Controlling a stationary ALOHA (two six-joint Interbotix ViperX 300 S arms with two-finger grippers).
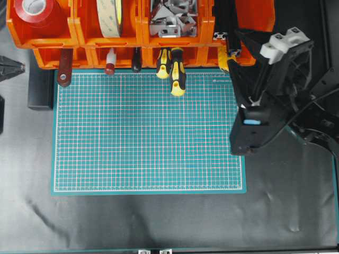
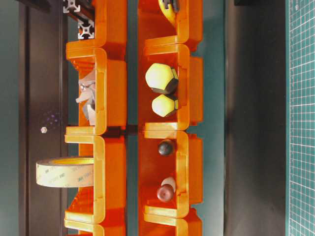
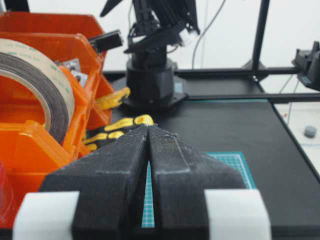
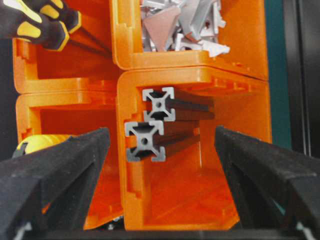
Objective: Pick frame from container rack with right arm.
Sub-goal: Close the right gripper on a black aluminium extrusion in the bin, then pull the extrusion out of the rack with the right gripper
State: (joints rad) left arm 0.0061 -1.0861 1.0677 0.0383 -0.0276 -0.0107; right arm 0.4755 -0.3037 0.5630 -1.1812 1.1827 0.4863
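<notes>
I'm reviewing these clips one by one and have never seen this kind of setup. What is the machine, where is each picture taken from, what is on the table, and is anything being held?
This is a two-armed robot at a table. One picture looks straight down, one looks at the bins from table height (turned sideways), and two come from cameras on the wrists.

On the table lie a green cutting mat and, at its far edge, an orange container rack holding a tape roll, metal brackets and yellow-and-black screwdrivers.

The right gripper is open, its two black fingers either side of a bin with two black frame bars, one above the other; the lower frame sits between them. Nothing is held yet.

The left gripper is shut and empty.
</notes>
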